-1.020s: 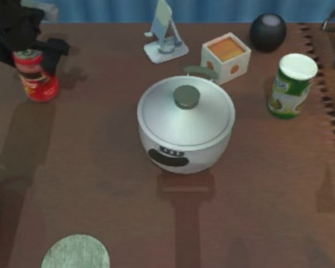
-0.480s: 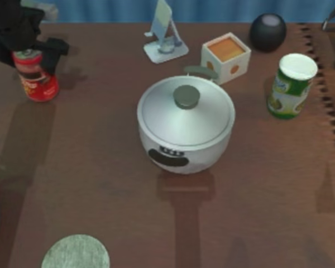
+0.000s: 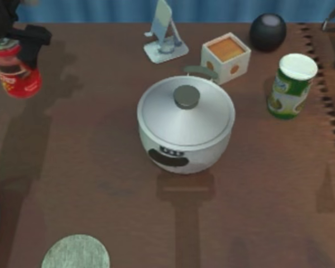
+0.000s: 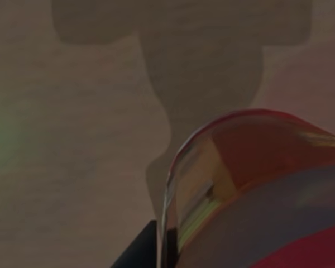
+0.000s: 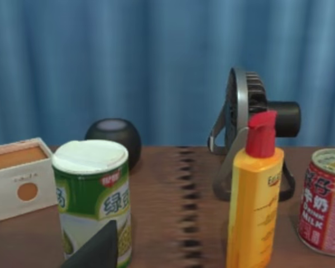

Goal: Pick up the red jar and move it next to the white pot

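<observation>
Lifted leftward, the red jar half-hidden by left hand.

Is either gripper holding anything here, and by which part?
The left gripper holds the red jar by its upper end, at the table's far left. The right gripper holds nothing visible.

I see a dark brown wood-grain counter backed by a pleated blue curtain, with soft shadows across it.

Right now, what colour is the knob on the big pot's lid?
Grey. The knob sits on the white pot's silvery lid, clearest in the top view.
</observation>
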